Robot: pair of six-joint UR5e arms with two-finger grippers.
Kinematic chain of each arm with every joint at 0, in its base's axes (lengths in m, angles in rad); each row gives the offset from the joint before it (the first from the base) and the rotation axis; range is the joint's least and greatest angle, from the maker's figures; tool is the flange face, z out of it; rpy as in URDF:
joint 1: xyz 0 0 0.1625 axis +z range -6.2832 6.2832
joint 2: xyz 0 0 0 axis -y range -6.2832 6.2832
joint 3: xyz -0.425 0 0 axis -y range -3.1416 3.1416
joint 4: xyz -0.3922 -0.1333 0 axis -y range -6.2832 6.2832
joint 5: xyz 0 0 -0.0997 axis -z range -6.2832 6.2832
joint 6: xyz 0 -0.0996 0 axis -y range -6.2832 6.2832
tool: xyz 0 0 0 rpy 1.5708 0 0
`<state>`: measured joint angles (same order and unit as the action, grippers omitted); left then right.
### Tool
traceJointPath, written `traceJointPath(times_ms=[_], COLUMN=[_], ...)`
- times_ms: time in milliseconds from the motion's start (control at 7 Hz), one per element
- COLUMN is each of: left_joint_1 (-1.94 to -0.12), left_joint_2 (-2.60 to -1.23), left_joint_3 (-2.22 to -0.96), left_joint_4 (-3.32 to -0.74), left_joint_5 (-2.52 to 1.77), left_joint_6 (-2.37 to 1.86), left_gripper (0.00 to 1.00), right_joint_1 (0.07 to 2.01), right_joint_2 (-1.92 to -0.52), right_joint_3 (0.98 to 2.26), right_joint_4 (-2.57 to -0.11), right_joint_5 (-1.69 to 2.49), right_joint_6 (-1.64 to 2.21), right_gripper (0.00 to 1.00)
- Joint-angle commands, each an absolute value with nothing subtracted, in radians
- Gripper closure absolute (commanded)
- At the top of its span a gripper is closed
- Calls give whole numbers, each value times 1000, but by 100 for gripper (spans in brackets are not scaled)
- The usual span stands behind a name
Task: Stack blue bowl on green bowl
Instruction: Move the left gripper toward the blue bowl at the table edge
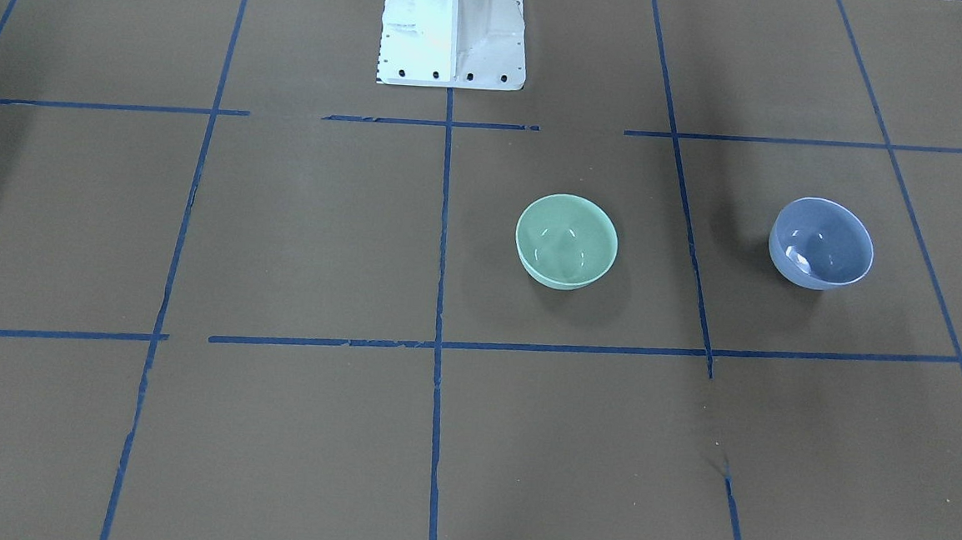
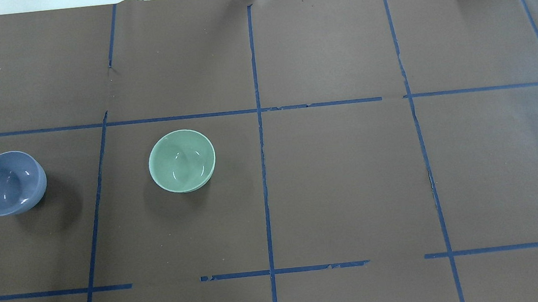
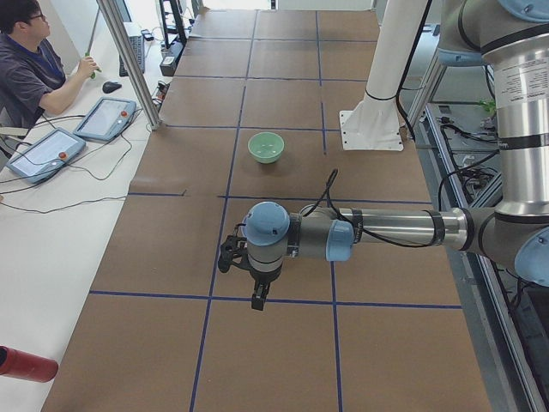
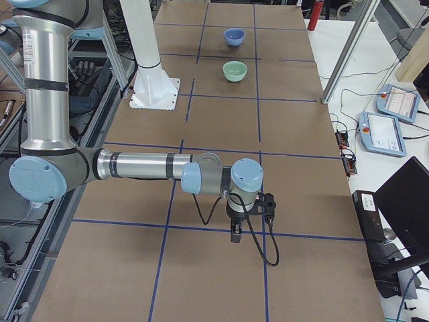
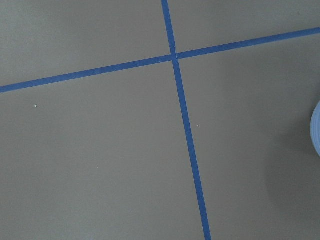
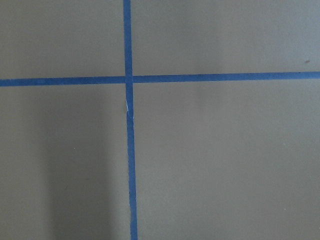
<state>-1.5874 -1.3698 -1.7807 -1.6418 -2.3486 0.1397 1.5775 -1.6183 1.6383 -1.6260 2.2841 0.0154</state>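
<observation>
The blue bowl (image 2: 9, 183) stands upright on the brown table at the robot's far left; it also shows in the front view (image 1: 821, 243) and as a sliver at the right edge of the left wrist view (image 5: 316, 127). The green bowl (image 2: 181, 161) stands upright about one grid square to its right, apart from it, and also shows in the front view (image 1: 566, 241). Both are empty. My left gripper (image 3: 257, 300) shows only in the left side view, held above the table and pointing down. My right gripper (image 4: 236, 235) shows only in the right side view, far from both bowls. I cannot tell if either is open.
The table (image 2: 350, 173) is covered in brown paper with a blue tape grid. The white robot base (image 1: 452, 30) stands at the table's edge. An operator (image 3: 30, 60) sits at a side desk with tablets. A red cylinder (image 3: 26, 365) lies near the left side view's edge.
</observation>
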Motion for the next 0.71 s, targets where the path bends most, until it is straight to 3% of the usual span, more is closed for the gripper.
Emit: traceJointPath(times_ms=[0, 571], left_joint_1=[-1586, -1586], left_joint_2=[-1373, -1388], left_joint_3=[-1778, -1755], left_joint_4=[-1641, -1650], left_joint_5=[-2350, -2347], left_joint_6=[138, 141], left_gripper=[0, 0], right_joint_1=[1577, 1577], right_joint_2=[-1618, -1618], right_joint_3=[1638, 1638], right_joint_4=[-1626, -1626], right_joint_5=[2284, 2284], right_joint_6=[15, 17], right_gripper=[0, 0])
